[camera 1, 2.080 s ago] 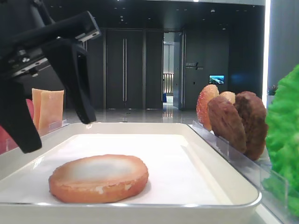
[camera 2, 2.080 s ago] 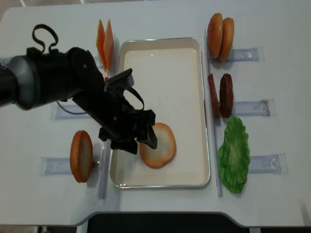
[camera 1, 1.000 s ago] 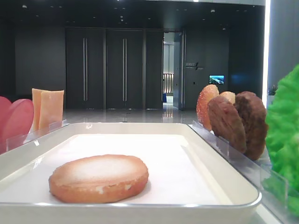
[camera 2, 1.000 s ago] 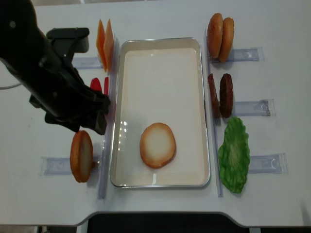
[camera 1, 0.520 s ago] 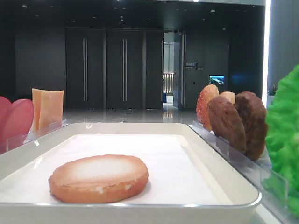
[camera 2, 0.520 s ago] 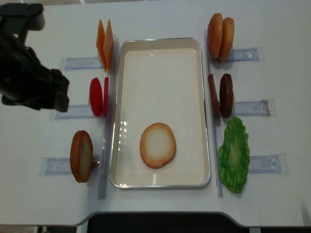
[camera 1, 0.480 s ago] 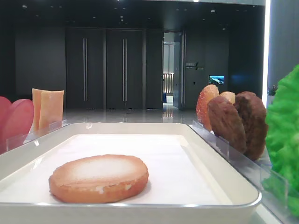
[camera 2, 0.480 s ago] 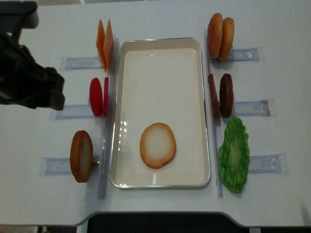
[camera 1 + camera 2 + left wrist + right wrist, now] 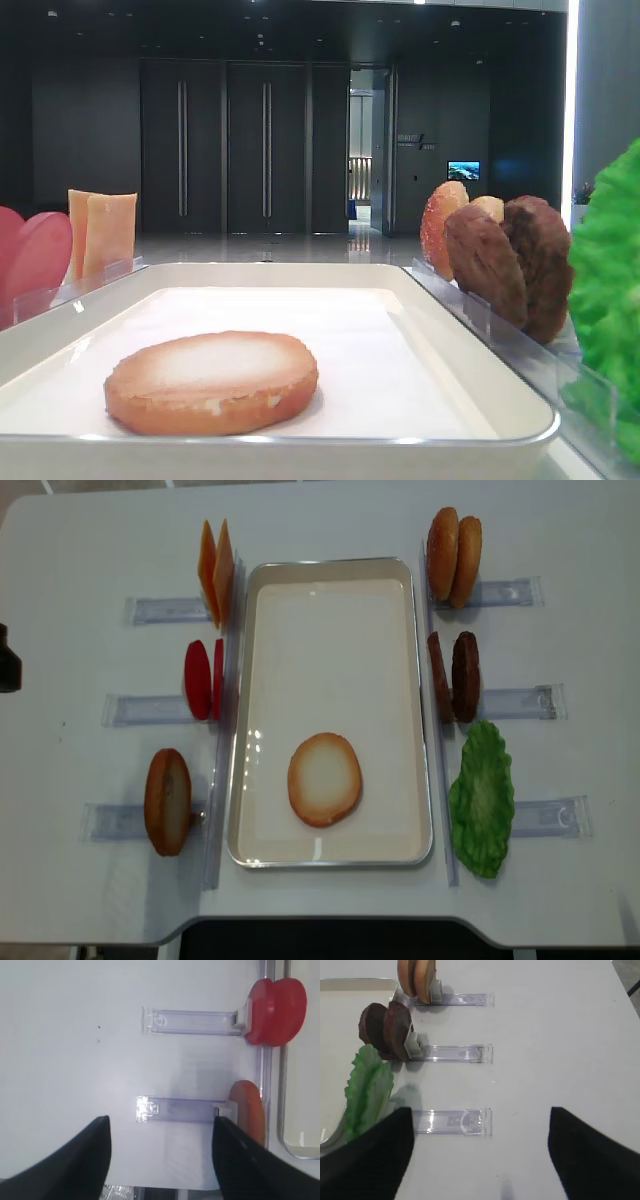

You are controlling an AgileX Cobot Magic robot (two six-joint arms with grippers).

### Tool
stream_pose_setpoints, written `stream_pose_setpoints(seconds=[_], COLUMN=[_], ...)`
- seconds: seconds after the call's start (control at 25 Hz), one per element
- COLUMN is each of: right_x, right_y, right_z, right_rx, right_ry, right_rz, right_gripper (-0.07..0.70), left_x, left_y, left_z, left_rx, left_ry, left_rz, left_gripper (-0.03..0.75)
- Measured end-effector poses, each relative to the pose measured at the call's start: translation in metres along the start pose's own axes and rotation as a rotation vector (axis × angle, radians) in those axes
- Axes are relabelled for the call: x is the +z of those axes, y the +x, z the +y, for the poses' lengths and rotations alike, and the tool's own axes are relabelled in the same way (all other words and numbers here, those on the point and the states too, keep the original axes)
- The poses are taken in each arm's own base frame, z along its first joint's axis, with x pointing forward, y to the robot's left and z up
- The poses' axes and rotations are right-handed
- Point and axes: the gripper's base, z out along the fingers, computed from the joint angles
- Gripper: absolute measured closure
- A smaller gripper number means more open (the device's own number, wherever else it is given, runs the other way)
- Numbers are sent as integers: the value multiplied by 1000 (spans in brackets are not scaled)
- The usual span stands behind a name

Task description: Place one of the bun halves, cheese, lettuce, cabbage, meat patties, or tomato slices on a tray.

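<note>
One bun half (image 9: pixel 324 779) lies flat, pale face up, on the white tray (image 9: pixel 330 568), also low in the front view as bun half (image 9: pixel 212 381). Another bun half (image 9: pixel 167 801) stands in the left rack, with tomato slices (image 9: pixel 204 679) and cheese (image 9: pixel 216 572) behind it. Meat patties (image 9: pixel 454 676), lettuce (image 9: pixel 482 798) and two more buns (image 9: pixel 454 543) stand right of the tray. Cabbage is out of view. My left gripper (image 9: pixel 160 1155) is open over bare table left of the racked bun half (image 9: pixel 248 1112). My right gripper (image 9: pixel 480 1155) is open, holding nothing, right of the lettuce (image 9: pixel 367 1090).
Clear plastic rack strips (image 9: pixel 520 590) lie along both sides of the tray. Only a dark bit of the left arm (image 9: pixel 6 660) shows at the overhead view's left edge. The table's front edge (image 9: pixel 320 920) runs just below the tray.
The left arm has pulled away leftward from the tray, almost out of the overhead view. The bun half stays lying on the tray where it was.
</note>
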Motion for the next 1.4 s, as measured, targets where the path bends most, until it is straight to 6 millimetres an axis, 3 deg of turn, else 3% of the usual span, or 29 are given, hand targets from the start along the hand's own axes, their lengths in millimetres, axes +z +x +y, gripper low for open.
stream_pose_setpoints(seconds=[0.12, 0.36, 0.72, 1.0, 1.4], right_x=[0, 0, 0, 0, 0], right_y=[0, 0, 0, 0, 0], right_z=[0, 0, 0, 0, 0], right_rx=[0, 0, 0, 0, 0], right_ry=[0, 0, 0, 0, 0], right_rz=[0, 0, 0, 0, 0], right_gripper=[103, 103, 103, 103, 103], left_x=[-7, -18, -8, 7, 13], left_y=[19, 80, 153, 181, 180], left_z=[-1, -3, -4, -5, -7], left_rx=[-7, -14, -6, 11, 70], left_ry=[16, 32, 29, 34, 75], left_rz=[-28, -111, -254, -348, -413], left_gripper=[230, 231, 232, 234, 234])
